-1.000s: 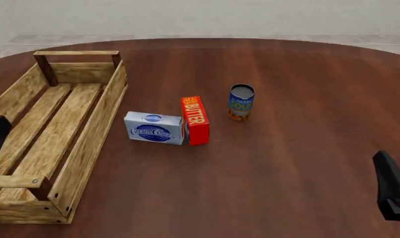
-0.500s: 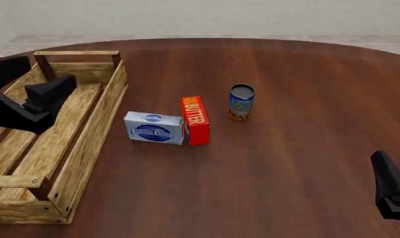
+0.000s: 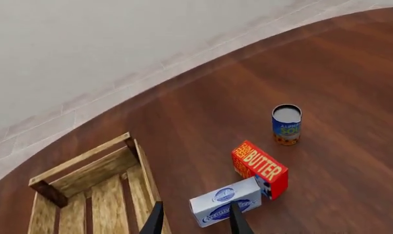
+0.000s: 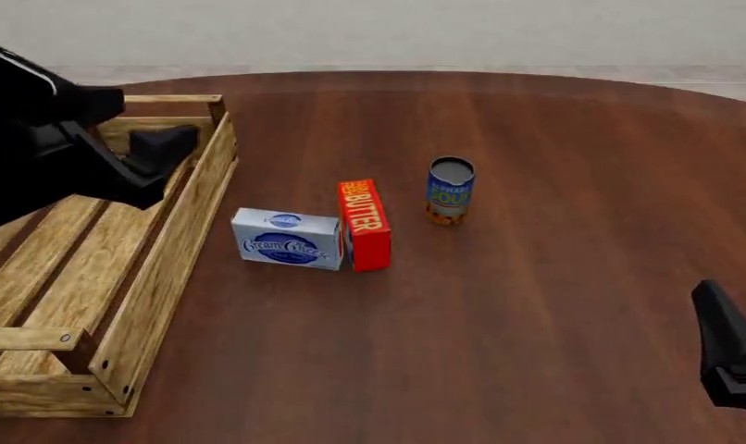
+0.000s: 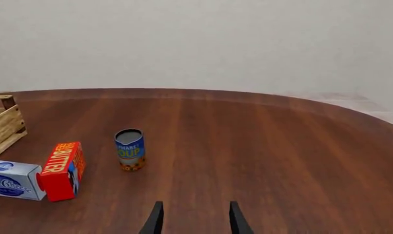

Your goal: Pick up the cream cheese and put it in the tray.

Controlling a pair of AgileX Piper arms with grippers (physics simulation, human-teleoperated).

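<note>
The cream cheese [image 4: 289, 240], a light blue-and-white box, lies on the table just right of the tray [image 4: 176, 245], a long wooden slat crate on the left. Its right end touches the butter box. My left gripper [image 4: 166, 146] hangs over the tray's far end, up and left of the cream cheese. In the left wrist view the left gripper [image 3: 195, 225] is open and empty, with the cream cheese [image 3: 225, 201] just beyond its tips. My right gripper [image 4: 719, 314] stays low at the right edge; in the right wrist view it [image 5: 195, 222] is open and empty.
A red-orange butter box [image 4: 365, 224] stands against the cream cheese's right end. A blue soup can [image 4: 450, 191] stands upright right of it. The round brown table's far edge [image 4: 472, 76] meets a pale wall.
My left arm has swung up from the lower left and forward over the tray toward its far end. The right arm and the objects have stayed put.
</note>
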